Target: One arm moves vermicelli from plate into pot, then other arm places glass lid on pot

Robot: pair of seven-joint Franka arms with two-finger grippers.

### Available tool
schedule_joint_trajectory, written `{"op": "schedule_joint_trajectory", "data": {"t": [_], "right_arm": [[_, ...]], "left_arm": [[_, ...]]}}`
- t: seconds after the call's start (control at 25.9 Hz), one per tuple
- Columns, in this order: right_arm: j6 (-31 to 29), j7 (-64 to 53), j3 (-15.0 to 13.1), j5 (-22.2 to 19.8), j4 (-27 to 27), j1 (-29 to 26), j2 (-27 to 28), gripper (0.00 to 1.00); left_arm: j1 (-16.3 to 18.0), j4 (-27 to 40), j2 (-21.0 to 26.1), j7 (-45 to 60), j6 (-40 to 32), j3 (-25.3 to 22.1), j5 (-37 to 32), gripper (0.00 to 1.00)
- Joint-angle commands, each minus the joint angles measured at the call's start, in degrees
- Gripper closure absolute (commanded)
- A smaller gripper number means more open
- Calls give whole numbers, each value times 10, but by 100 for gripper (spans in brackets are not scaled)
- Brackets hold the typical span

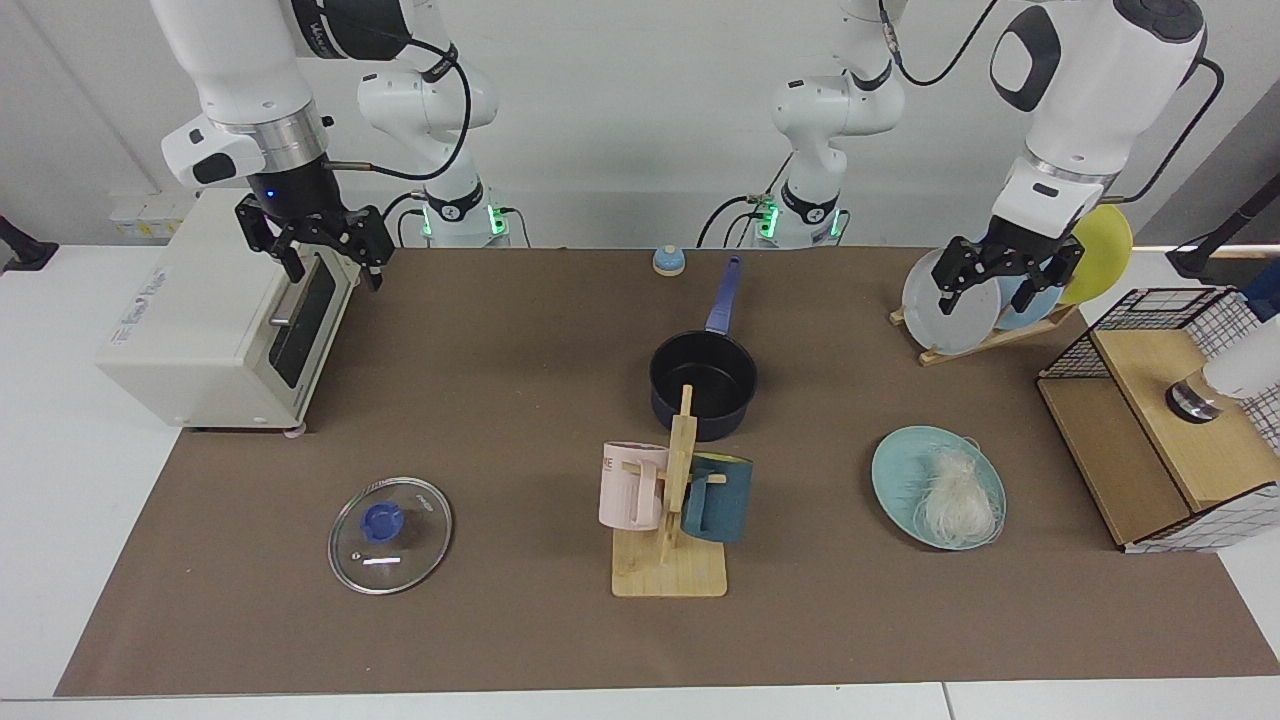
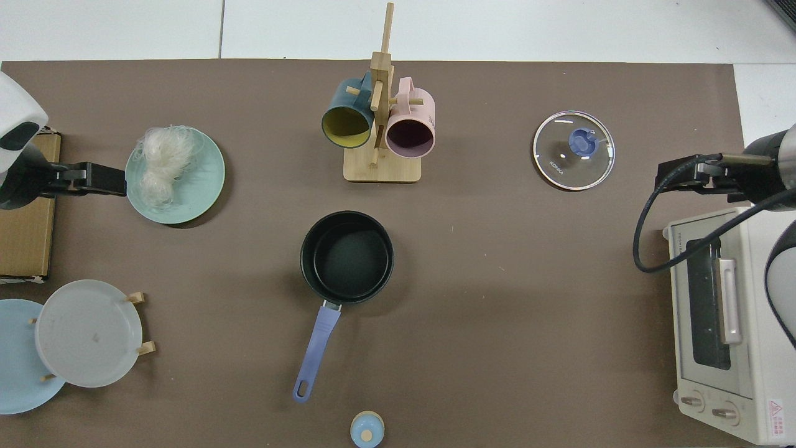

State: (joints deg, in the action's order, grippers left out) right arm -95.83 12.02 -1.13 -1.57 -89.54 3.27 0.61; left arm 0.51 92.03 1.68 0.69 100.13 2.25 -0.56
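- The loose white tangle of vermicelli (image 1: 955, 498) lies on the round pale teal-green plate (image 1: 900, 470), toward that plate's near-right side in the facing view; the plate sits on the brown mat at the right of that view.
- The left arm's black two-finger gripper (image 1: 1008, 271) hangs high, about level with that plate front to back, in front of the grey plate on the wooden rack (image 1: 985, 338). Its fingers are spread apart and hold nothing.
- From this gripper the noodles lie well below. In the top view the gripper (image 2: 93, 178) shows just beside the plate's outer rim (image 2: 205, 186), not over the tangle (image 2: 160, 167).
- The small dark navy saucepan (image 1: 703, 385), empty, stands mid-table with its long blue handle (image 1: 723, 294) pointing to the far side, well apart from the plate.
- The right arm's black gripper (image 1: 322, 243) waits by the cream toaster oven (image 1: 215, 320), fingers apart and empty. The clear glass lid with blue knob (image 1: 390, 521) lies flat on the mat, nearer the camera than that gripper.
- By my judgement the left arm is far nearer the noodles, the right arm nearer the lid.
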Motion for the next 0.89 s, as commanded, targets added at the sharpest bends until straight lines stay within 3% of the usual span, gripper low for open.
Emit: {"op": "schedule_joint_trajectory", "data": {"t": [0.0,0.35,0.85], "right_arm": [[1,-11,3,5,-1,-8,-4,0],[2,-11,3,5,-1,-8,-4,0],[1,-11,3,5,-1,-8,-4,0]], "left_arm": [[4,-28,25,37,8,0,3,0],[34,-55,104,41,85,0,2,0],[38,-49,207,37,227,1,5,0]]}}
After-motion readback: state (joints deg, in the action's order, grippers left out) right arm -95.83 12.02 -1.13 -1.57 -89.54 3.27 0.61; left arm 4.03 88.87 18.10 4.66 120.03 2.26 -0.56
